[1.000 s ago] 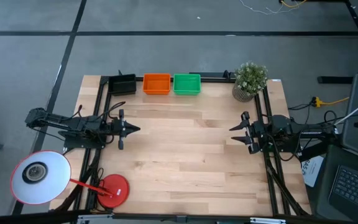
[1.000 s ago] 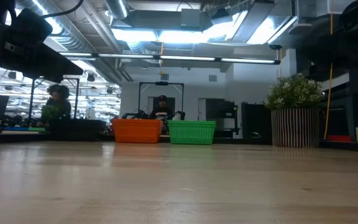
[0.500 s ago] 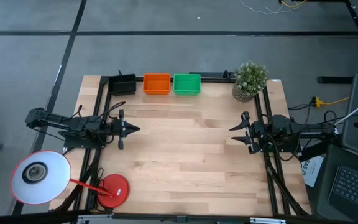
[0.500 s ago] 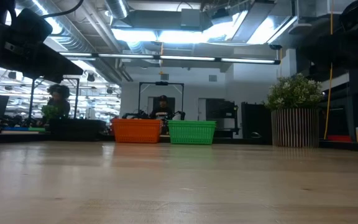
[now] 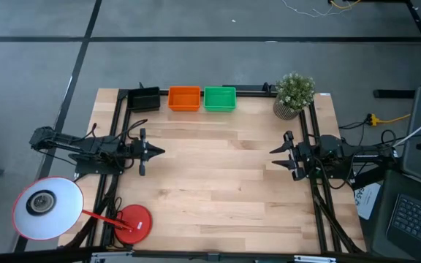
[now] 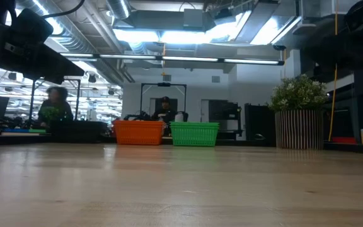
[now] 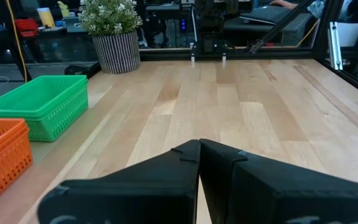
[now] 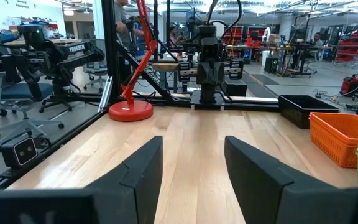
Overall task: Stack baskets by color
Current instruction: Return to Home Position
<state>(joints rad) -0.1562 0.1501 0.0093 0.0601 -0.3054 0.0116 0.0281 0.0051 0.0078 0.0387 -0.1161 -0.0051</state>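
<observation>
Three baskets stand in a row along the table's far edge: a black one (image 5: 144, 98), an orange one (image 5: 184, 98) and a green one (image 5: 219, 98), each resting on its bottom. Whether any is a stack of several, I cannot tell. My left gripper (image 5: 161, 151) hovers at the table's left edge, level, fingers shut with nothing between them (image 7: 199, 149). At the right edge my right gripper (image 5: 273, 156) is held level and open, its fingers (image 8: 143, 163) apart with only bare table between them. Both are far from the baskets.
A potted plant (image 5: 294, 94) stands at the far right corner. A red lamp base (image 5: 133, 223) and its white shade (image 5: 47, 208) sit at the near left corner. The wide wooden middle of the table (image 5: 218, 183) lies between the arms. A person (image 6: 54, 107) shows in the room behind.
</observation>
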